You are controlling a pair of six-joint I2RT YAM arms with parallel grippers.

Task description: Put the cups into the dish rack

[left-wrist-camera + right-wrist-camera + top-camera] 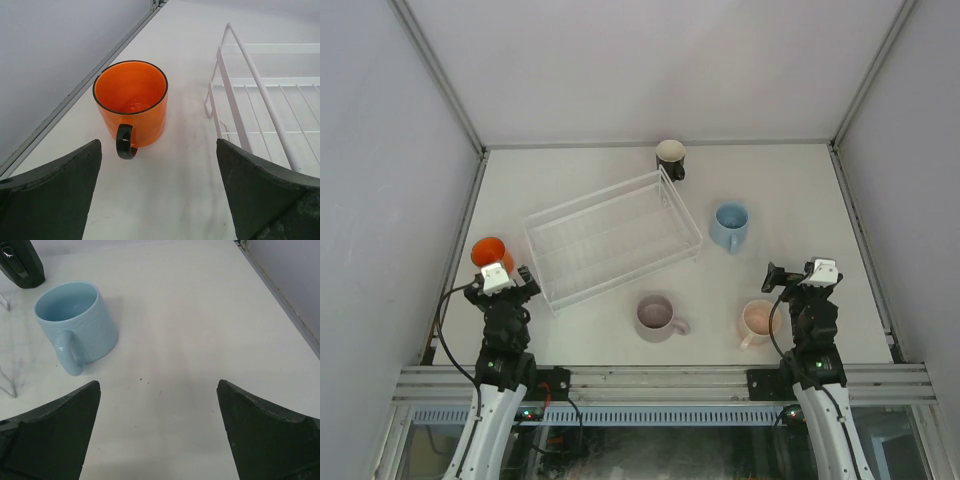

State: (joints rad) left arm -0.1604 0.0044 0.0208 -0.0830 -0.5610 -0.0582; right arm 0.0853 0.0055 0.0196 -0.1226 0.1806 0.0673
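No readable text, labels or numbers anywhere.

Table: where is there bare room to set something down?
Widest bare patch: the table's far right corner, right of the light blue mug. Another lies far left, behind the dish rack. Tight: the orange mug between rack and left edge, and the near strip by the lilac mug and peach mug.

We see left arm (505, 335) folded over its base, at near-left corner of dish rack (615, 240). Left gripper (500, 272) just beside that corner, jaws spread wide, nothing between them. Right arm (813, 335) folded likewise, near-right of rack, well apart. Right gripper (802, 272) jaws wide, empty. Both wrists pitched forward and down.
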